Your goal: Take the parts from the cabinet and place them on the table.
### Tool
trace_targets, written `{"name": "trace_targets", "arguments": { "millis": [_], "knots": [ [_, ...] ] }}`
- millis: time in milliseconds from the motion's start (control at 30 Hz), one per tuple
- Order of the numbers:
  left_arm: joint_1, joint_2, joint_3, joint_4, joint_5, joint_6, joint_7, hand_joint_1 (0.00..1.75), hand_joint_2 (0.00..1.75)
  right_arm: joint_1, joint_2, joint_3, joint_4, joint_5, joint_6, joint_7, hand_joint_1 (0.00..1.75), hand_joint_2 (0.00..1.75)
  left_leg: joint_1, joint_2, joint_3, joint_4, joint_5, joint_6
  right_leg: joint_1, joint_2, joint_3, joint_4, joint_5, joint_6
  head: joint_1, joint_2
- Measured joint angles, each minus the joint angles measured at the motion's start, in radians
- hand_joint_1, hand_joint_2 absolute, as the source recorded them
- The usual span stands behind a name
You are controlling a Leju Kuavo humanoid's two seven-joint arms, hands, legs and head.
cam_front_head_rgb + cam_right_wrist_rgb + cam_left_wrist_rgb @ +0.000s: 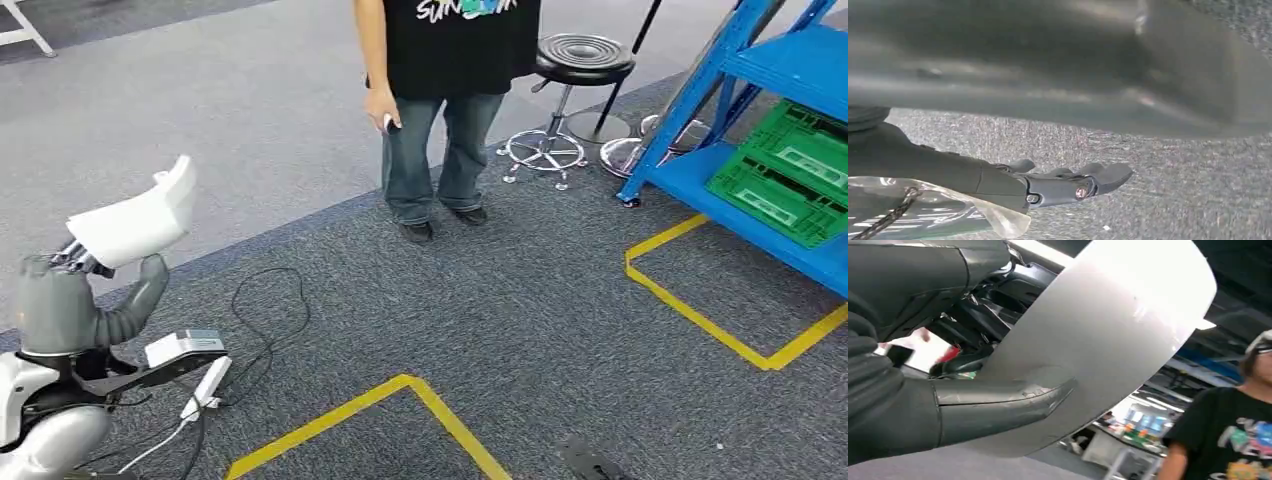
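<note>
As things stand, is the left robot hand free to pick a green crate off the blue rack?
Probably not: the left robot hand already holds a white part, and the green crates sit across open carpet.

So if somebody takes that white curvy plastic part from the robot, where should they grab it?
Probably the free, flared end of the white curved plastic part, coming from the side away from the robot. The left hand already holds the near end, thumb pressed on its face, so that end is taken.
</note>
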Motion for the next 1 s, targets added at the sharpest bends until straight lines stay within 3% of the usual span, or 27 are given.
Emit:
{"name": "trace_targets", "arguments": {
  "millis": [167, 200, 367, 500, 567, 733, 933, 1000],
  "knots": [
    [0.024, 0.006, 0.019, -0.016, -0.011, -0.002, 0.008, 1.75, 1.75, 0.042, -0.030, 0.003, -0.082, -0.026, -0.037, 0.027, 0.00, 0.00, 0.000, 0.000, 0.000, 0.000, 0.000, 0.000, 0.000, 0.000, -0.001, 0.000, 0.000, 0.000, 0.000, 0.000],
    [0.020, 0.006, 0.020, -0.012, 0.008, 0.011, -0.020, 1.75, 1.75, 0.058, -0.049, 0.039, -0.093, -0.189, 0.066, -0.001, 0.00, 0.00, 0.001, 0.000, 0.001, 0.000, -0.001, -0.001, 0.000, -0.001, -0.011, 0.000, -0.002, -0.001, 0.000, 0.000],
    [-0.025, 0.003, 0.008, 0.018, 0.059, 0.013, -0.061, 1.75, 1.75, 0.054, -0.085, 0.148, -0.099, -0.469, 0.262, -0.044, 0.00, 0.00, 0.000, 0.000, 0.000, 0.000, 0.000, 0.000, 0.000, 0.000, -0.008, 0.000, -0.001, 0.000, 0.000, 0.000],
    [-0.074, -0.009, -0.002, 0.044, 0.066, -0.007, -0.045, 1.75, 1.75, 0.009, -0.065, 0.234, -0.032, -0.593, 0.353, -0.034, 0.00, 0.00, 0.001, 0.000, -0.001, 0.000, 0.000, 0.000, 0.000, 0.001, 0.000, 0.000, 0.001, 0.001, 0.000, 0.000],
    [-0.084, -0.011, -0.004, 0.046, 0.065, -0.006, -0.034, 1.75, 1.75, -0.021, -0.046, 0.265, -0.006, -0.584, 0.327, -0.018, 0.00, 0.00, -0.001, 0.001, 0.001, 0.000, 0.000, 0.000, -0.001, 0.003, 0.000, 0.000, 0.001, 0.001, 0.000, 0.000],
    [-0.076, -0.006, -0.002, 0.046, 0.066, 0.000, -0.033, 1.75, 1.75, -0.044, -0.063, 0.319, -0.049, -0.589, 0.255, 0.015, 0.00, 0.00, 0.000, 0.000, 0.000, 0.000, 0.000, 0.000, -0.001, 0.000, 0.000, 0.000, 0.001, 0.001, 0.000, 0.000],
    [-0.059, 0.005, 0.029, 0.045, 0.074, 0.012, -0.040, 1.75, 1.75, -0.035, -0.049, 0.319, -0.067, -0.687, 0.187, -0.080, 0.00, 0.00, -0.001, 0.000, 0.001, 0.000, 0.000, 0.000, -0.001, 0.001, 0.000, 0.000, 0.001, 0.001, 0.000, 0.000],
    [-0.055, 0.009, 0.038, 0.045, 0.083, 0.011, -0.046, 1.75, 1.75, -0.039, -0.046, 0.322, -0.069, -0.687, 0.189, -0.064, 0.00, 0.00, 0.000, 0.000, 0.000, 0.000, 0.000, 0.000, 0.000, 0.000, 0.001, 0.000, 0.001, 0.001, 0.001, 0.000]
  ]
}}
